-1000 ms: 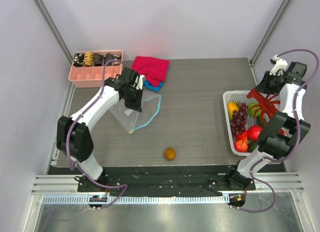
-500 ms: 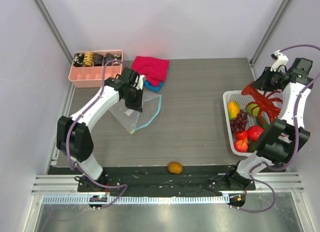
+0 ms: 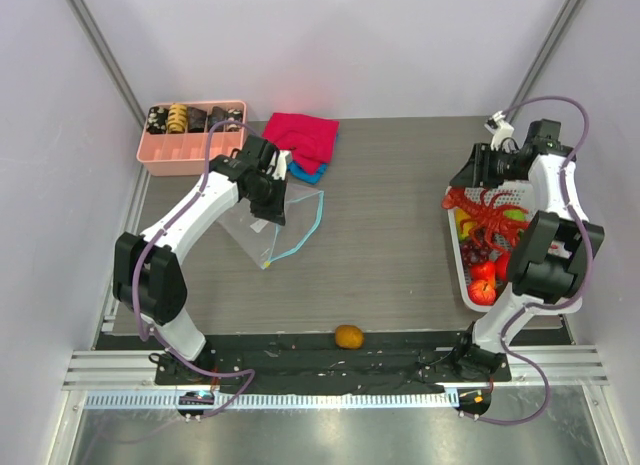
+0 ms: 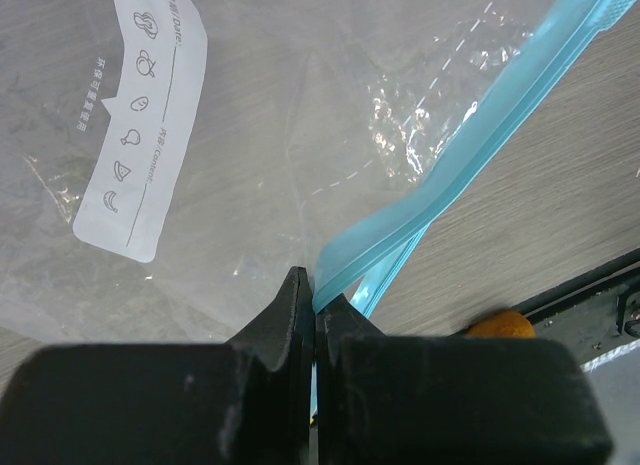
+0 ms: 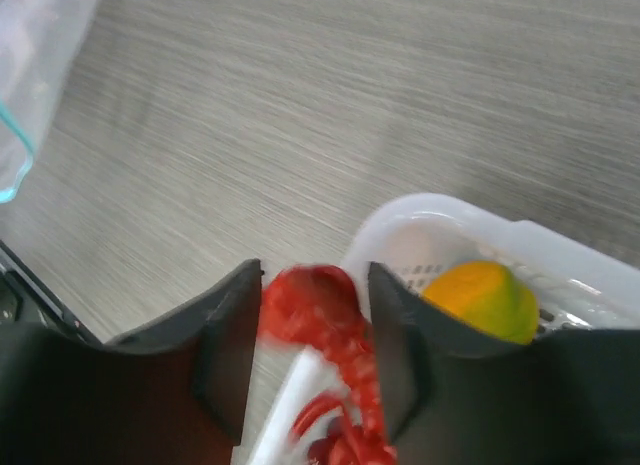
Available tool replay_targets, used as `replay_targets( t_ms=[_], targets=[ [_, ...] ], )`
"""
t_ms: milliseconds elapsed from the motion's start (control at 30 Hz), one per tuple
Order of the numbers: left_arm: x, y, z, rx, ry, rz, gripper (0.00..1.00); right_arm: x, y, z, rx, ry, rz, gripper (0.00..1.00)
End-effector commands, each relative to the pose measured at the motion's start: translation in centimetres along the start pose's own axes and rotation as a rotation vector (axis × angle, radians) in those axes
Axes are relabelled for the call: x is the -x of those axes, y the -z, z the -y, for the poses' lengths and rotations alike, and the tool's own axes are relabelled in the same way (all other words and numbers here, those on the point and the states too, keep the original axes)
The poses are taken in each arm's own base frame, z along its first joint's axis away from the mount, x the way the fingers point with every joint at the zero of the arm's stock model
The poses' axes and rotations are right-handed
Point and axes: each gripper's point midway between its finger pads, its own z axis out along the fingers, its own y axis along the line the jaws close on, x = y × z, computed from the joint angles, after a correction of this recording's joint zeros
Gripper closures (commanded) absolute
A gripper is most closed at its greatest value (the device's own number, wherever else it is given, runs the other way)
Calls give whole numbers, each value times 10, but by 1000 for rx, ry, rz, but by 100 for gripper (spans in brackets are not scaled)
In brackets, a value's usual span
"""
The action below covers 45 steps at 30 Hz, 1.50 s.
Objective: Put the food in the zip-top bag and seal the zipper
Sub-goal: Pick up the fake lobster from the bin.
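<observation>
My left gripper is shut on the edge of the clear zip-top bag, pinching it right beside the teal zipper. In the left wrist view the fingertips clamp the bag where the zipper starts. My right gripper hovers over the left rim of the white basket, jaws apart. The red lobster sprawls across that rim just below it; the right wrist view shows the lobster blurred between the open fingers. An orange fruit lies on the black strip at the table's near edge.
The basket holds a yellow-green fruit, purple grapes and red fruits. A pink tray with small patterned pieces stands at the back left. Red and blue cloths are folded beside it.
The right arm swung left to the basket's left rim and its jaws opened; the lobster dropped lower. The orange fruit rolled to the near edge. The left arm held still.
</observation>
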Motion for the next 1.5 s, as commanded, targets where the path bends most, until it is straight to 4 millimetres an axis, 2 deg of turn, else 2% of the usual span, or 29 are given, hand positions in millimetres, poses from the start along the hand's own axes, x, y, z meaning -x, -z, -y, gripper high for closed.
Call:
replay_targets(
  t_ms=[0,67,100,167,233,300,333,400,433,467,600,700,833,933,1133,1267,1467],
  targets=[
    [7,12,6,-22,-25,43,100,11,-2,23,-48,-14,-3,42],
    [7,11,7,-26,-24,47,100,15,9,25,-88,-20,6,28],
    [8,12,7,-29,-22,49,100,16,20,31,-120,-36,17,25],
    [8,11,8,-34,-21,50,100,16,37,34,-173,-71,10,21],
    [9,12,8,-33,-22,55,100,10,64,46,-252,-84,1,21],
    [9,14,9,-38,-23,57,100,2,91,43,-312,-77,-20,18],
    [9,14,9,-40,-25,58,100,-7,109,53,-385,-43,-51,16],
    [9,15,11,-48,-24,57,100,-22,129,52,-444,-17,-115,9],
    [9,15,12,-54,-24,56,100,-27,143,51,-476,21,-133,10],
    [8,15,13,-59,-26,55,100,-42,154,54,-514,58,-212,9],
    [10,16,17,-81,-32,60,100,-77,181,57,-559,149,-370,12],
    [8,16,18,-89,-44,56,100,-89,190,64,-562,218,-469,14],
    [2,16,18,-95,-52,43,100,-101,188,76,-486,272,-583,24],
    [1,16,17,-93,-50,39,100,-116,182,85,-437,272,-652,28],
    [0,15,15,-82,-43,29,100,-128,166,112,-429,311,-674,29],
    [0,16,14,-74,-46,25,100,-144,160,125,-418,339,-723,29],
    [-1,17,12,-66,-47,22,100,-139,150,141,-407,361,-712,30]
  ],
)
